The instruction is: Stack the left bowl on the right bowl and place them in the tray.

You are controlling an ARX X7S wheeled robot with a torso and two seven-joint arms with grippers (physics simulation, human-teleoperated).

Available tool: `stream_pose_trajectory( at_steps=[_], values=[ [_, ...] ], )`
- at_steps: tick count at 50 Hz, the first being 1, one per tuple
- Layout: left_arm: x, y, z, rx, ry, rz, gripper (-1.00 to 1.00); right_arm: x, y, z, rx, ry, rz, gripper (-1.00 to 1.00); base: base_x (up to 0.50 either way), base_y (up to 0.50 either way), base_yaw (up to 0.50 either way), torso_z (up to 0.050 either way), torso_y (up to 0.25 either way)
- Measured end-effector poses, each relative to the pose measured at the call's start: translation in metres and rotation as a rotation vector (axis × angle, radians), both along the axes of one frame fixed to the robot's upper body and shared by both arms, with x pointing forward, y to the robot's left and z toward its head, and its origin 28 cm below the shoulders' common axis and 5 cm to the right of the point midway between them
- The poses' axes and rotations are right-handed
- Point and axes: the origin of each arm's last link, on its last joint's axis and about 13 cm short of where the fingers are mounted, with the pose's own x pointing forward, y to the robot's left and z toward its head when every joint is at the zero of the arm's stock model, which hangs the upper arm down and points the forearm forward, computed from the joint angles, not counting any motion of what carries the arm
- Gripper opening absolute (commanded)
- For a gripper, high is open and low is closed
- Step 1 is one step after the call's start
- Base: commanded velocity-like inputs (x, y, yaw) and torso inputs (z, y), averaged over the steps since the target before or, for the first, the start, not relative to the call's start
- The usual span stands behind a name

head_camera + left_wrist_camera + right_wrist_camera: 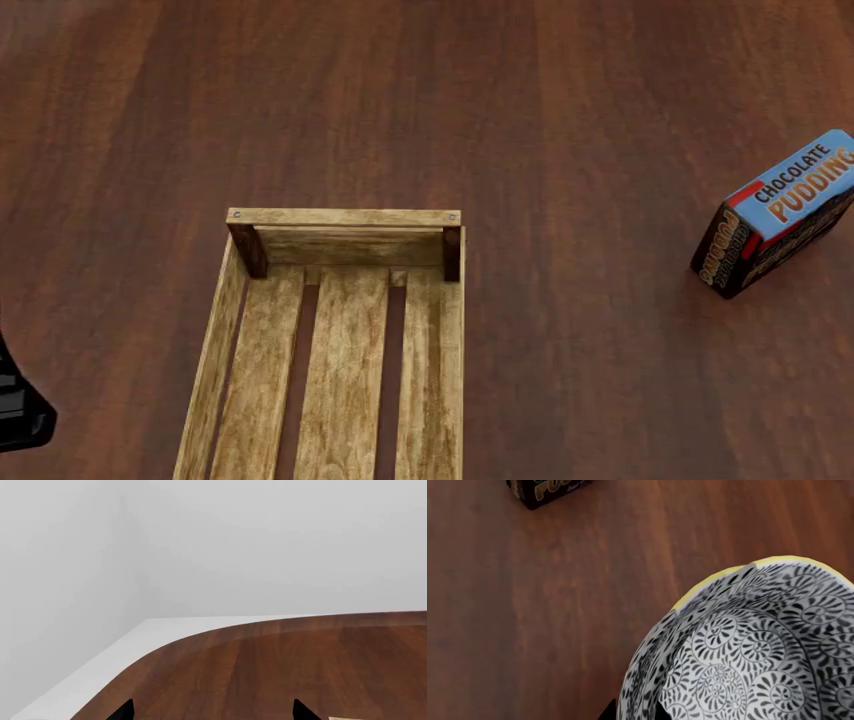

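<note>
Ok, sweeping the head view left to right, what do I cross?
Left arm at the frame edge → tray → pudding box, all on the wood table. No bowl shows in this view.

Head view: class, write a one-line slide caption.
Empty wooden tray on a dark table, pudding box at right.
</note>
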Motion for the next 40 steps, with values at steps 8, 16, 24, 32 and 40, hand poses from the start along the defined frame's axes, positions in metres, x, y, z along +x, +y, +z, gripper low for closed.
stream_pose_trajectory(
  at_steps=[8,16,24,32,40],
  values=[
    [-0.001,0.001,0.001,-0.005,-0.004,0.001,1.00,0.002,0.007,0.011,-0.044,-0.025,0.023,-1.00,0.00,0.00,0.00,0.000,0.000],
    [-0.002,0.003,0.001,-0.008,-0.006,0.003,1.00,0.006,0.018,0.022,-0.079,-0.052,0.054,-1.00,0.00,0.00,0.00,0.000,0.000],
    [-0.002,0.004,0.001,-0.010,-0.006,0.005,1.00,0.013,0.032,0.035,-0.118,-0.076,0.105,-1.00,0.00,0.00,0.00,0.000,0.000],
    [-0.003,0.005,0.001,-0.011,-0.007,0.008,1.00,0.020,0.044,0.047,-0.163,-0.100,0.157,-1.00,0.00,0.00,0.00,0.000,0.000],
    [-0.003,0.006,0.000,-0.010,-0.007,0.010,1.00,0.027,0.055,0.057,-0.205,-0.125,0.207,-1.00,0.00,0.00,0.00,0.000,0.000]
  ],
)
